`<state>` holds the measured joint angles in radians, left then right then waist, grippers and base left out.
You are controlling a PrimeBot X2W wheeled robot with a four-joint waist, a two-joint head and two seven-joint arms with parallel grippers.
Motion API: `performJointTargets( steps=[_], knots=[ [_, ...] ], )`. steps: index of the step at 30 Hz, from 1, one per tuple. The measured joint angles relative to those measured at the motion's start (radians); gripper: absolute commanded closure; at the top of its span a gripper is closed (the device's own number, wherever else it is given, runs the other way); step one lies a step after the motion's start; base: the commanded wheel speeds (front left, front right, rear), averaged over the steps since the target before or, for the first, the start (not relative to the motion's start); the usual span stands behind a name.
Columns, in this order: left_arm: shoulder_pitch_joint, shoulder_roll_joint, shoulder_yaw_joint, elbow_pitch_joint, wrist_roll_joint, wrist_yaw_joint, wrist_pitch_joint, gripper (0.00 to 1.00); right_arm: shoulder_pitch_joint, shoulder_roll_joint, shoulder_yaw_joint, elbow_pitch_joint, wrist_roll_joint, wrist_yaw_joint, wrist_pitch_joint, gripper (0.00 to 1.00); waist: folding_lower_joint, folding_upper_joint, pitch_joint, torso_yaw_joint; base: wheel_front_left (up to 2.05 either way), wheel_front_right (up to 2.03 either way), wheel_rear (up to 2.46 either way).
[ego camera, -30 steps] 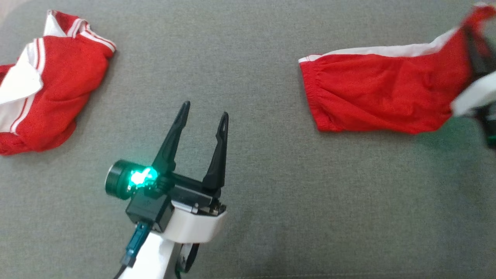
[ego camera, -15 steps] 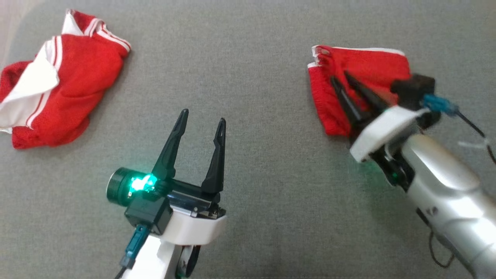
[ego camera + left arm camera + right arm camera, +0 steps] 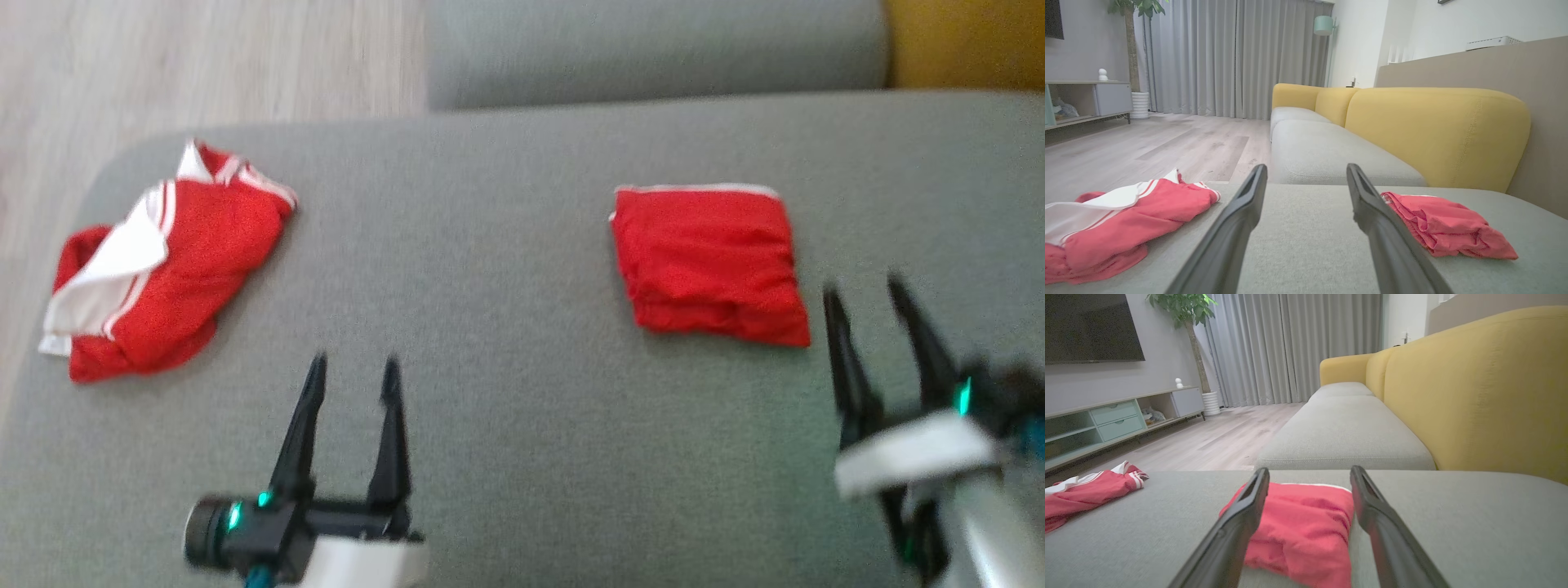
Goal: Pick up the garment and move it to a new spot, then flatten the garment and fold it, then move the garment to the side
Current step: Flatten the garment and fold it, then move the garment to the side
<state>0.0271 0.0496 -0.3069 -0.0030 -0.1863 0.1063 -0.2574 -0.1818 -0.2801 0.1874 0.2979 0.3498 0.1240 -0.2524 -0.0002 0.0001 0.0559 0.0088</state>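
A folded red garment (image 3: 709, 265) is laid flat on the grey sofa cushion (image 3: 506, 327), toward 2 o'clock in the head view. The right gripper (image 3: 864, 290) is held near its 4 o'clock corner, apart from it, with jaws spread and nothing grasped. The left gripper (image 3: 355, 361), at 7 o'clock, is likewise released and empty. A crumpled red-and-white garment (image 3: 163, 278) is seen at 9 o'clock.

The left hand (image 3: 354, 367) and right hand (image 3: 864, 291) each have two long black tapered fingers (image 3: 302, 425), white cuffs (image 3: 906, 453) and green lights (image 3: 965, 398).
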Motion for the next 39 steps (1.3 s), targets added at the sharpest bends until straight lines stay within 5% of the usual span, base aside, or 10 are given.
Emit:
performJointTargets(
  steps=[4, 10, 39],
  knots=[
    [0.085, 0.002, 0.028, 0.026, 0.0, 0.014, 0.0, 0.0, 0.199, 0.101, -0.099, -0.102, -0.109, 0.0, 0.0, 0.0, -0.0001, 0.0, -0.06, -0.007, 0.0, 0.0, 0.0],
    [0.145, 0.003, 0.061, 0.058, 0.018, 0.008, 0.001, 0.0, 0.276, 0.143, -0.123, -0.143, -0.188, 0.0, 0.0, 0.0, -0.0001, 0.0, -0.109, -0.011, 0.0, 0.0, 0.0],
    [0.16, 0.003, 0.087, 0.063, 0.042, 0.008, 0.001, 0.0, 0.305, 0.155, -0.119, -0.098, -0.194, 0.0, 0.0, 0.0, 0.0002, 0.0, -0.115, -0.008, 0.0, 0.0, 0.0]
  ],
)
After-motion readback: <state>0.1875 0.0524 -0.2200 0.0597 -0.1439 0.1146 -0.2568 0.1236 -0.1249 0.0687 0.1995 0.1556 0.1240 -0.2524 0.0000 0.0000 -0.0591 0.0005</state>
